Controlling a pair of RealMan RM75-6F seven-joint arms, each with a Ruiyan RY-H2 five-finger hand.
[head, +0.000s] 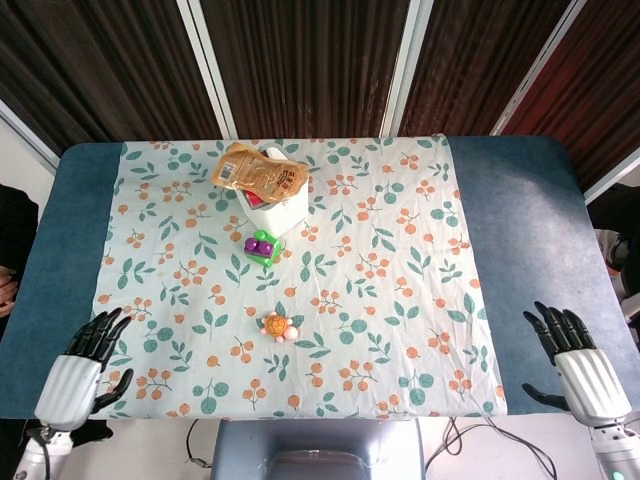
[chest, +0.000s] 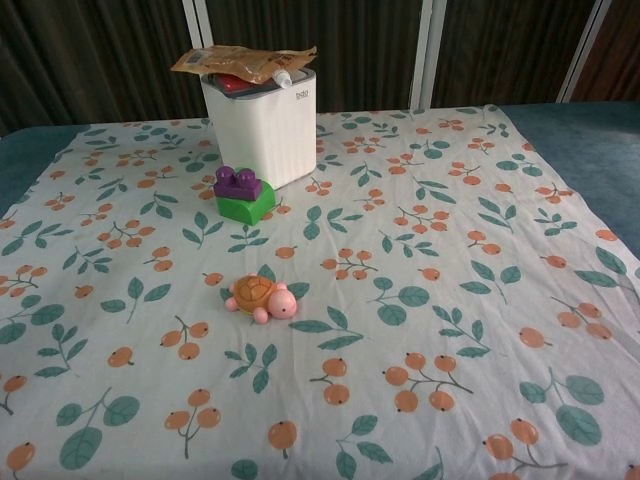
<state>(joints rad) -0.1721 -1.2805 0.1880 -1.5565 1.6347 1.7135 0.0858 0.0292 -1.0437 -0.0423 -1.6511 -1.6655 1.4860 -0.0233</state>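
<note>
- Toy turtle (chest: 260, 297): a small, smooth plastic figure with a domed orange-brown shell and a rounded pink head and feet. It lies flat on the tablecloth, in front of the white bin and well apart from it, and nothing touches it.
- Tablecloth (head: 400, 250): a pale, slightly creased fabric printed with green leaf sprigs and orange berries. It covers the middle of the table (head: 520, 200), whose bare blue, cloth-like surface shows on either side.
- White bin (chest: 262, 125): a boxy, smooth-walled container with rounded corners, standing upright at the far side of the tablecloth, behind the toy turtle.
- Snack pouch (chest: 243, 62): a flat, crinkled orange-brown foil packet that lies across the open top of the white bin and overhangs its rim. A red object shows beneath it, inside the bin.
- Building block (chest: 243, 194): a green, studded plastic brick with a smaller purple brick on top, just in front of the white bin's lower left corner and between the bin and the toy turtle.
- Left hand (head: 85, 365): a ribbed silver back with dark fingers, spread apart and holding nothing. It sits at the near edge of the table, far to the left of the toy turtle, and shows in the head view only.
- Right hand (head: 572, 360): of the same silver and dark build, with its fingers spread and nothing in them. It sits over the blue surface at the near edge, far to the right of the toy turtle, and shows in the head view only.
</note>
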